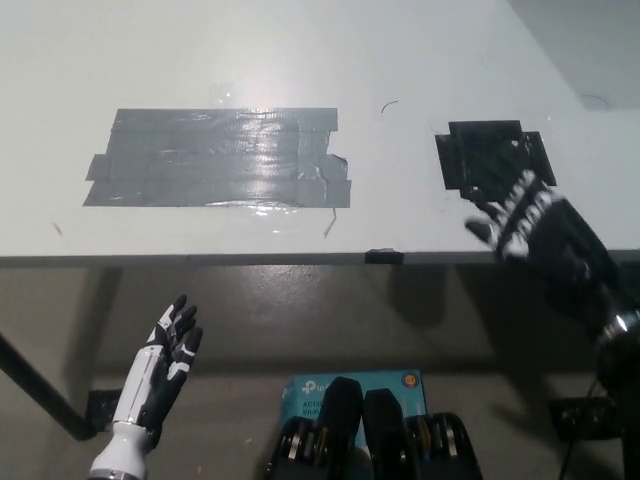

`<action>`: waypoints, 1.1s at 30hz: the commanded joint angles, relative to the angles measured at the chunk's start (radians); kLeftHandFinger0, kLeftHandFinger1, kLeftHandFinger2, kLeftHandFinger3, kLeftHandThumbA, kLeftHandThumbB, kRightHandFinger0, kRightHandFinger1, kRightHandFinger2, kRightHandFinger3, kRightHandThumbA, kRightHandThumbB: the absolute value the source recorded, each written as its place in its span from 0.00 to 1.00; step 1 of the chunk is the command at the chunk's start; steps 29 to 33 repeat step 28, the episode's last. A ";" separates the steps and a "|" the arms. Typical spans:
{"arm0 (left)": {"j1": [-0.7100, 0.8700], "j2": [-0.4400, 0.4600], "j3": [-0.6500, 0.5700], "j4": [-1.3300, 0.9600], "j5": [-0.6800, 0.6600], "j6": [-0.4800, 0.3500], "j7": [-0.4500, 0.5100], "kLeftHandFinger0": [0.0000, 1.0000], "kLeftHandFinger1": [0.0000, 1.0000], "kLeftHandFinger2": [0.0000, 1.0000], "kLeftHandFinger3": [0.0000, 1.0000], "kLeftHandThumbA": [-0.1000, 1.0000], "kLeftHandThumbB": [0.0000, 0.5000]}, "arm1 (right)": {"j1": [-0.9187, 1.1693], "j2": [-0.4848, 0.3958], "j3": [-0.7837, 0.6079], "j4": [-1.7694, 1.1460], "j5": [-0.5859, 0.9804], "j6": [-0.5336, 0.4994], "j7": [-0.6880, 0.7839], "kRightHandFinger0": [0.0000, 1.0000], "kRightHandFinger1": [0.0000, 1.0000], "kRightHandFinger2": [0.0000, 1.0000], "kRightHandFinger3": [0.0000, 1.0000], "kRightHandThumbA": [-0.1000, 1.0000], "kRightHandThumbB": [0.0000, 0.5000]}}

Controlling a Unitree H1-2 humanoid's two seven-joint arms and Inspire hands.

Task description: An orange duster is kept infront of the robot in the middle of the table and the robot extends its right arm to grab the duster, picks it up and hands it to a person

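Note:
No orange duster shows anywhere in the head view. My black right hand [535, 230] hangs over the table's front edge at the right, open, fingers spread and holding nothing. It sits just below a black tape patch [490, 157] on the table. My white left hand [160, 375] rests open below the table edge at the lower left, fingers apart and empty.
A large grey tape patch [220, 157] covers the white table [200, 50] at centre left. The table's front edge [300, 258] runs across the middle. A blue box [310, 385] lies on the floor below, and a dark table leg [35, 395] stands at the left.

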 commanded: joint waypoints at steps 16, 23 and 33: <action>-0.054 0.021 0.010 0.003 -0.005 -0.015 0.000 0.94 1.00 1.00 1.00 0.71 0.19 | 0.176 -0.051 0.164 0.122 -0.460 -0.521 -0.169 1.00 1.00 1.00 1.00 0.86 0.47; -0.047 0.020 0.009 -0.005 -0.002 -0.012 0.000 0.93 1.00 1.00 1.00 0.69 0.17 | 0.177 -0.068 0.182 0.138 -0.479 -0.516 -0.167 1.00 1.00 1.00 1.00 0.84 0.43; -0.034 0.018 0.007 -0.011 -0.007 -0.013 -0.003 0.95 1.00 1.00 1.00 0.70 0.13 | 0.188 -0.074 0.190 0.128 -0.480 -0.515 -0.167 1.00 1.00 1.00 1.00 0.82 0.42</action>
